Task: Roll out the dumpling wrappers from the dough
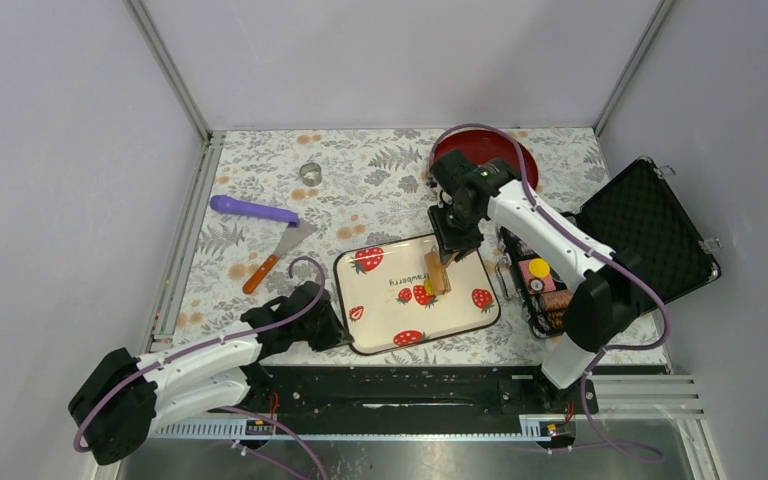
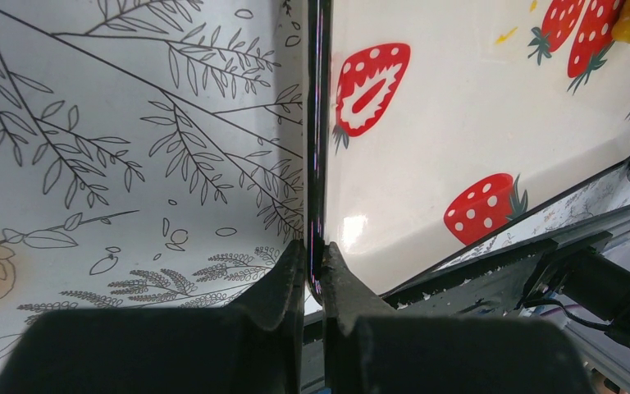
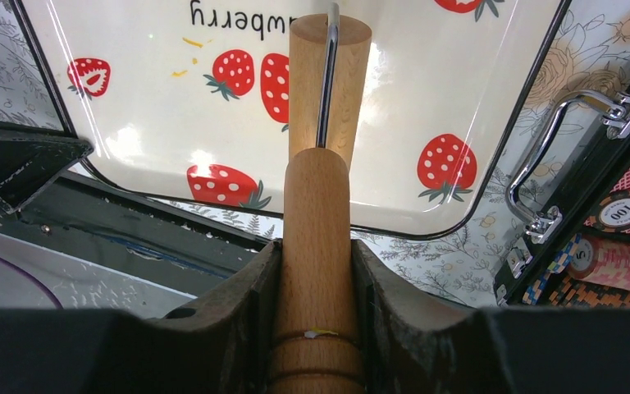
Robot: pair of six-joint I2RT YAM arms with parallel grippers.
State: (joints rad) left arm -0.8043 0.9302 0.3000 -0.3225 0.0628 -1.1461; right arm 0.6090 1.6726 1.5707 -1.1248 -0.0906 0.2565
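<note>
**Grip states**
- The left gripper [image 2: 312, 267] has its jaws drawn narrow. They pinch the thin black rim of the tray [image 1: 455, 318] at its near left corner.
- The right gripper [image 3: 316, 250] is clamped on the handle of the wooden roller [image 3: 318, 189], above the right half of the tray.

**Edges and open room**
- The tray lies on the flowered cloth [image 1: 380, 185], slightly skewed to the table edges. Its near rim is just beyond the black rail [image 1: 410, 400].
- The right rim runs just beside the open black case [image 1: 650, 225]. The case's metal handle [image 3: 558, 156] stands near that rim.
- To the left, bare cloth lies between the tray and the scraper [image 1: 278, 255]. The purple stick [image 1: 253, 209] lies beyond the scraper.
- Beyond the far rim, the cloth runs to the red plate [image 1: 490, 142] and the metal ring [image 1: 310, 172].

**Roller axis**
- The handle, metal bracket and head lie in one line.
- This line runs from the right gripper toward the tray's near rim. In the top view it slants slightly to the right.
- Whether the head touches the tray cannot be told.

**Dough**
- The dough [image 1: 427, 287] is a small yellow lump on the tray, right of centre.
- It sits just beside the left side of the roller head, next to the printed pair of strawberries.
- The left wrist view cuts it off at the frame corner, and in the top view it is too small to read. Its long axis cannot be told.
</note>
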